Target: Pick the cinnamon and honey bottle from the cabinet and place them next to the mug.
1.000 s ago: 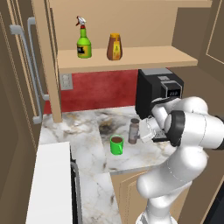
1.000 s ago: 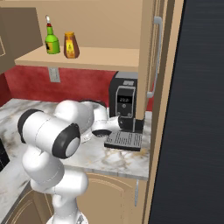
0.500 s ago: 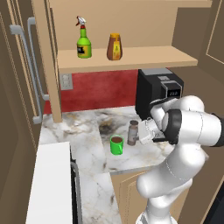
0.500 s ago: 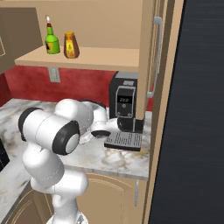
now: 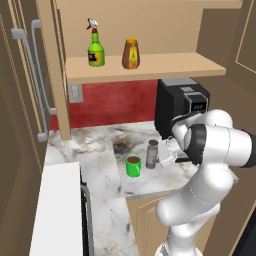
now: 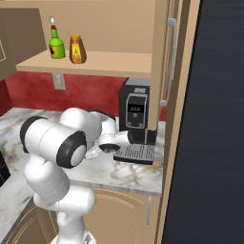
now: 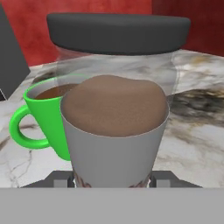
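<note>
One cinnamon [image 5: 152, 153] jar — clamped in the gripper [image 5: 159, 159], upright just beside the green mug [image 5: 133, 165] on the marble counter [image 5: 95, 155]; honey bottle [image 5: 131, 53] on the cabinet [image 5: 150, 66] shelf.

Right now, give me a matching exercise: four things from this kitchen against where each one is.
1 cinnamon
2 honey bottle
3 mug
4 spray bottle

a left end of cabinet shelf
b on the counter, holding brown liquid
c in the gripper, beside the mug
d on the shelf, right of the green bottle

Pairs: 1-c, 2-d, 3-b, 4-a
</note>
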### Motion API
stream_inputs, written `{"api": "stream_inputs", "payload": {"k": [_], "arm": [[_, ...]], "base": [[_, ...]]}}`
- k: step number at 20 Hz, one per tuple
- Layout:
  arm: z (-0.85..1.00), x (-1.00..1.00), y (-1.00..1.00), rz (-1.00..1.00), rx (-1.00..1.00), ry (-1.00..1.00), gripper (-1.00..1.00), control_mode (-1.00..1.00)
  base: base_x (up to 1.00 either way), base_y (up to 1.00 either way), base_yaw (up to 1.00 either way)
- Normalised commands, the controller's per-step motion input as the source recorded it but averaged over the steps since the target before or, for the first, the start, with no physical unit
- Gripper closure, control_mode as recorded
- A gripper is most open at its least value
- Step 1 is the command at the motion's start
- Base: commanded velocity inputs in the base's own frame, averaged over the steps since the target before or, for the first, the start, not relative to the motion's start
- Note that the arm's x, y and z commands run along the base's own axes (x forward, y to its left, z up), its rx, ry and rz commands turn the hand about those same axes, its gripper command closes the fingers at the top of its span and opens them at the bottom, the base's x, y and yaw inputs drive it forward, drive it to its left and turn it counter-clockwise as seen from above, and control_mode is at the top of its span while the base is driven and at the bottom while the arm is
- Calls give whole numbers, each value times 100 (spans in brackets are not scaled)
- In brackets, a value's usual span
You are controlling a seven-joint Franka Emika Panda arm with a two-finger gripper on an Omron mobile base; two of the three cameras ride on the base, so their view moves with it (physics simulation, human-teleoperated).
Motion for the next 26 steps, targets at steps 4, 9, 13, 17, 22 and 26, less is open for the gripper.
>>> {"api": "stream_inputs", "payload": {"k": [4, 9, 13, 17, 22, 26], "arm": [[-11, 0, 6, 1, -2, -2, 100, -100], [-17, 0, 5, 1, -3, -7, 100, -100], [-20, 0, 1, 0, -2, -8, 100, -100], [-13, 0, 1, 0, -4, -11, 100, -100], [-12, 0, 0, 0, -5, -11, 100, -100], [-7, 0, 0, 0, -3, -5, 100, -100]], "base": [[0, 0, 0], [0, 0, 0], [0, 0, 0], [0, 0, 0], [0, 0, 0], [0, 0, 0]]}}
